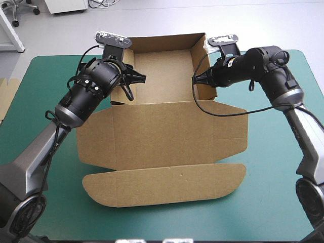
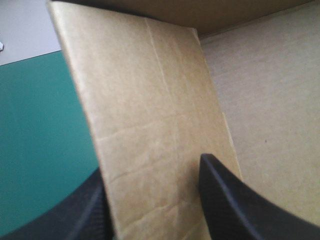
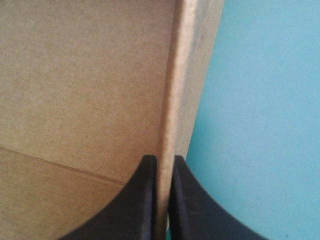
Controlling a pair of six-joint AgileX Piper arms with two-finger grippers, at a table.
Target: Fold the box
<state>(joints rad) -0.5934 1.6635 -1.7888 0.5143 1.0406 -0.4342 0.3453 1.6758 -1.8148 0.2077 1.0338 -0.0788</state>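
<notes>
The brown box point(image 1: 162, 129) lies in the middle of the table as an open tray, its walls raised at the far side and its lid flat toward the near edge. My left gripper point(image 1: 135, 85) is at the tray's left wall. In the left wrist view this gripper point(image 2: 150, 167) stands open, with the wall point(image 2: 150, 115) between its black fingers point(image 2: 235, 200). My right gripper point(image 1: 196, 79) is at the tray's right wall. In the right wrist view it point(image 3: 164, 159) is all but shut on that wall's edge point(image 3: 175, 90).
The teal-green cover point(image 1: 283, 167) is bare on both sides of the box and along the near edge. The lid's rounded front flap point(image 1: 162, 185) reaches toward the near edge. An edge of more brown board point(image 1: 7, 96) shows at the table's left edge.
</notes>
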